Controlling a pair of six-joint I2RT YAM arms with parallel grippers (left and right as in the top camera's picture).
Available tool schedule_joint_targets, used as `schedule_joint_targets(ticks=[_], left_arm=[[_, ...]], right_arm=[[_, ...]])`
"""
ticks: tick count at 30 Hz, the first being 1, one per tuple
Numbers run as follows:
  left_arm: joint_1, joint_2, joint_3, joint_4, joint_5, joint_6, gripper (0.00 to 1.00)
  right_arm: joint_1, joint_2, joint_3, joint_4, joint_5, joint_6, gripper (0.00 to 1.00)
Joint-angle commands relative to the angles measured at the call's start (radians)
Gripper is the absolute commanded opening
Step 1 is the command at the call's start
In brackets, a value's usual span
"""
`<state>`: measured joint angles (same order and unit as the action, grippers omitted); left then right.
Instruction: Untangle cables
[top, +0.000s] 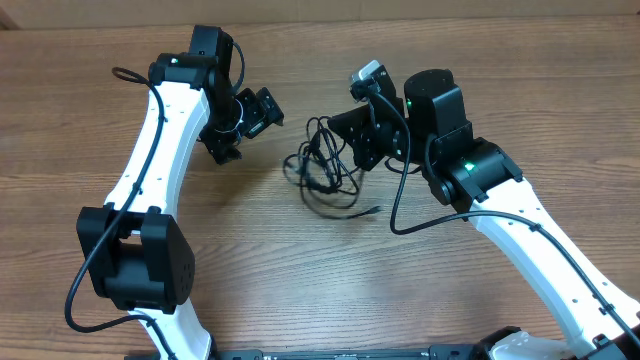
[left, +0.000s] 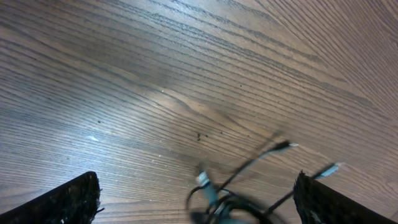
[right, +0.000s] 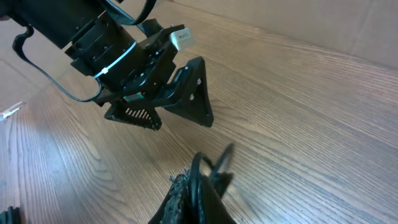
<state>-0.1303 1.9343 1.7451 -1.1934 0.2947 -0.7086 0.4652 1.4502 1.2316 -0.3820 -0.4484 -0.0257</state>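
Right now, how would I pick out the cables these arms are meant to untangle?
Look above the wooden table, between the two white arms. There hangs a small tangle of thin black cables, with one end trailing out toward the front. Unlike the thicker wires fixed to the arms, it is a knot of fine loops hanging from the right gripper.

Cables (top: 322, 172) held in right gripper, above table

- Table (top: 300, 300): brown wood-grain top; in the left wrist view the grain runs slantwise across the gap between the left fingers (left: 62, 202).
- Small dark specks (left: 200, 135) on the wood, ahead of those fingers and about midway between them.
- Pale tan band (top: 450, 10) beyond the table's far edge; cannot tell what it is.
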Motion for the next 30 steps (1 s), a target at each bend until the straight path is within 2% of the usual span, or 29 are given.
schedule_joint_targets(ticks=[1,4,6,8,10,21,30], left_arm=[[0.006,0.008,-0.009,0.01,0.015,-0.028,0.99],[0.006,0.008,-0.009,-0.025,0.148,-0.003,0.99],[0.006,0.008,-0.009,-0.007,0.314,0.101,0.99],[0.003,0.008,-0.009,0.028,0.421,0.197,1.0],[-0.01,0.008,-0.009,0.044,0.455,0.242,0.99],[-0.113,0.008,-0.009,0.06,0.37,0.249,1.0],[-0.132,0.008,-0.009,0.061,0.29,0.249,1.0]], right_arm=[[-0.001,-0.03,0.021,0.014,-0.024,0.003,0.04],[-0.001,-0.03,0.021,0.014,-0.006,0.003,0.04],[-0.001,-0.03,0.021,0.018,0.008,0.003,0.04],[-0.001,-0.03,0.021,0.029,0.006,0.004,0.04],[-0.001,-0.03,0.021,0.045,-0.002,0.011,0.04],[-0.001,-0.03,0.021,0.112,-0.068,0.064,0.04],[-0.002,-0.033,0.021,0.162,-0.069,0.105,0.04]])
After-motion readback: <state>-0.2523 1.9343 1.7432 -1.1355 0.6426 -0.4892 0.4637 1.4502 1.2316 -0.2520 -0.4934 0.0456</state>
